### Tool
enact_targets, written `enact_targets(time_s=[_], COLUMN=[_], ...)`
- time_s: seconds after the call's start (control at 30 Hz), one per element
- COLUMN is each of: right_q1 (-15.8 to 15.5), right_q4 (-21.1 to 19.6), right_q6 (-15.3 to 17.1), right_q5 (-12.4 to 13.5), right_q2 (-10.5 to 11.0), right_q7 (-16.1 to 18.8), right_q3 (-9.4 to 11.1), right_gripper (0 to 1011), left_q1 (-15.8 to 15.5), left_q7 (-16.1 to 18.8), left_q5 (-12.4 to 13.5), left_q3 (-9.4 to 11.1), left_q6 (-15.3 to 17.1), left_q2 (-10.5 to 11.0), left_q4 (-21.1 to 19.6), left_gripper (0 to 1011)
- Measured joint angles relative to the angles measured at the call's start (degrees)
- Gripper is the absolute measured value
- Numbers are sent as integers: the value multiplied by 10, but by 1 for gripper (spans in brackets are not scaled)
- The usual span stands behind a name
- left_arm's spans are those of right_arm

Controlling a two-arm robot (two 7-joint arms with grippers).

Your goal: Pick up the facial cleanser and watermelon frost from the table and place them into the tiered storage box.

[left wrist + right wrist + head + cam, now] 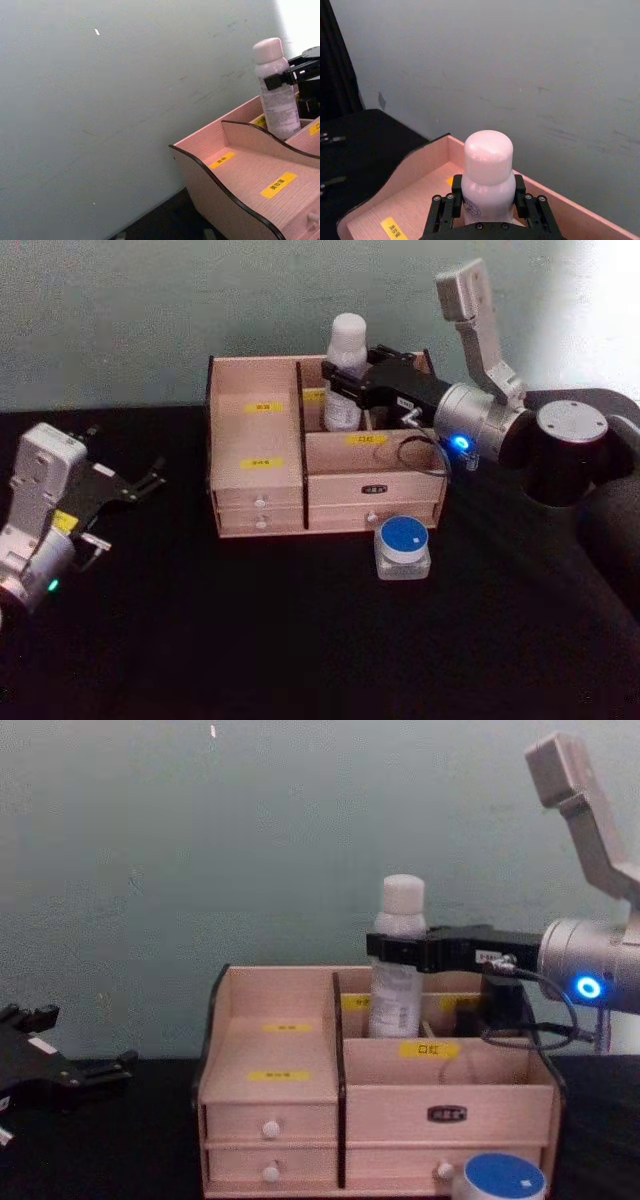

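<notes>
Black table (300,660) in your head view carries the pinkish-wood tiered storage box (230,440). Your right end effector (345,392) pinches the white plastic cleanser bottle (347,340) upright in its rear middle compartment; the left end effector (148,478) sits spread at the left. Chest view: the blue-lidded clear jar (497,1178) stands before the drawers. Placement looks nearly done; release, lift clear, then fetch the jar.

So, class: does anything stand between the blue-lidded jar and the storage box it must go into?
Nothing on the table does: the blue-lidded jar sits just before the tiered storage box. Above, though, the right pincer grips the white bottle in the back middle compartment, its arm crossing the box's right side.
</notes>
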Motion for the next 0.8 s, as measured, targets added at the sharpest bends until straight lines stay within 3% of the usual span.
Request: enact_targets(time_s=[0.8], right_q1=[-10], right_q4=[11], right_q6=[4], right_q5=[-13], right_q2=[-4], right_q7=[3], right_q3=[1], right_gripper=[601], left_q1=[0], left_q7=[0], left_q5=[0], left_q3=[0], left_q6=[0], left_q2=[0], left_q4=[0], left_gripper=[1001])
